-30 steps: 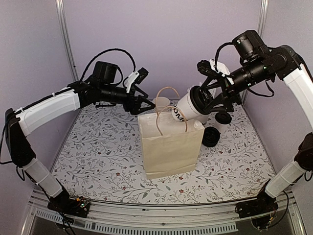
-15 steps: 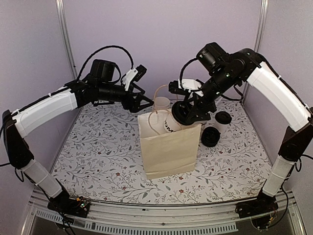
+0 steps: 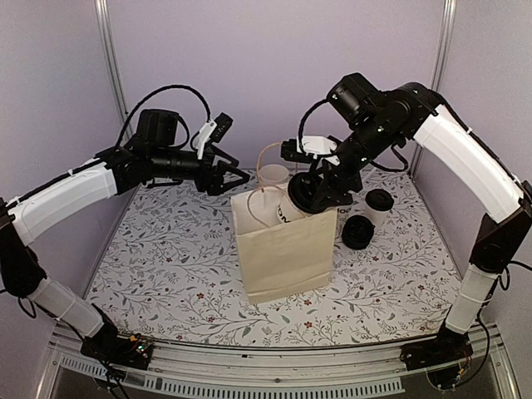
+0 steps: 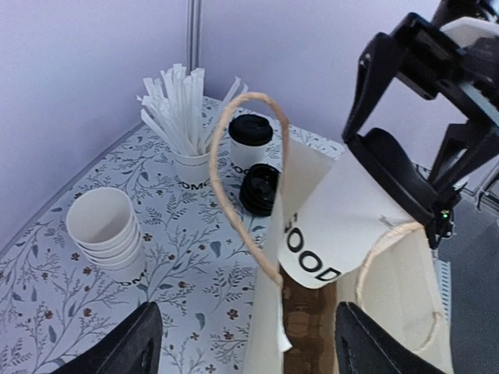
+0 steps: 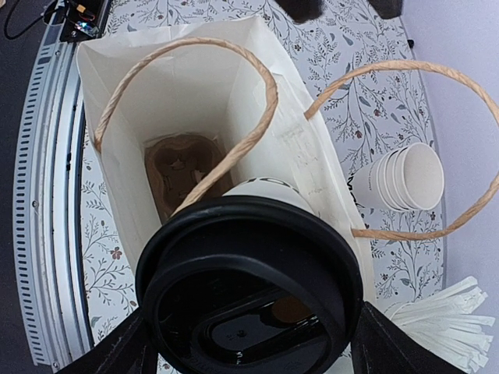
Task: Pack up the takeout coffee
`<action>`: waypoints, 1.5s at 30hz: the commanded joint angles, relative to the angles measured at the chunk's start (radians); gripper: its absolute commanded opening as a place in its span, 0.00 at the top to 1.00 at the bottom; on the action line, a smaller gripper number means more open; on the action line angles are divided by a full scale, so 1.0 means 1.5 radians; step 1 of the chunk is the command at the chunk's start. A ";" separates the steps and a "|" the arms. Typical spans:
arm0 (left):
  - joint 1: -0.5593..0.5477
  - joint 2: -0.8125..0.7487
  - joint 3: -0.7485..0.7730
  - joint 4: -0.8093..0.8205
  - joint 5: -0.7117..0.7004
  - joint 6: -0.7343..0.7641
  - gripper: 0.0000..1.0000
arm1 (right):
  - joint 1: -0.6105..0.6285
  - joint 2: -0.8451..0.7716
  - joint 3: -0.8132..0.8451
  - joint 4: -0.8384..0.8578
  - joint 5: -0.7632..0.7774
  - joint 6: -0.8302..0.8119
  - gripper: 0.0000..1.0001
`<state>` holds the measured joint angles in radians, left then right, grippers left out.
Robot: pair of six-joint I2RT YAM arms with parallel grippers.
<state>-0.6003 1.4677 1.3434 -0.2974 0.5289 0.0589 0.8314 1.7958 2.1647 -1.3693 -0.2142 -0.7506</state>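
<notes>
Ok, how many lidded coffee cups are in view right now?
2. One lidded cup is tilted in the right gripper at the paper bag's mouth; the other cup stands on the table beside loose black lids. The bag's bottom is partly hidden.

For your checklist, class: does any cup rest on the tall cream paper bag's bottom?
No, the tall cream paper bag shows only a brown insert at its bottom.

The bag [image 3: 287, 249] is showing matt cream paper, its handles [image 5: 261, 86] twisted paper cord. The cup [image 4: 343, 210] is showing smooth white paper under a glossy black plastic lid [image 5: 249, 296]. At 6 o'clock, a ribbed metal rail [image 3: 266, 359] is gleaming dully.
</notes>
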 commanded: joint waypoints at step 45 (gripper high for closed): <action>-0.327 0.000 0.052 -0.076 0.129 0.044 0.24 | 0.004 -0.058 -0.018 0.001 0.005 0.023 0.51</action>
<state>-1.0634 1.4647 1.3964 -0.3912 0.7143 0.1036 0.8314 1.7229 2.1029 -1.3697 -0.1871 -0.7185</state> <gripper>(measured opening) 0.750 0.814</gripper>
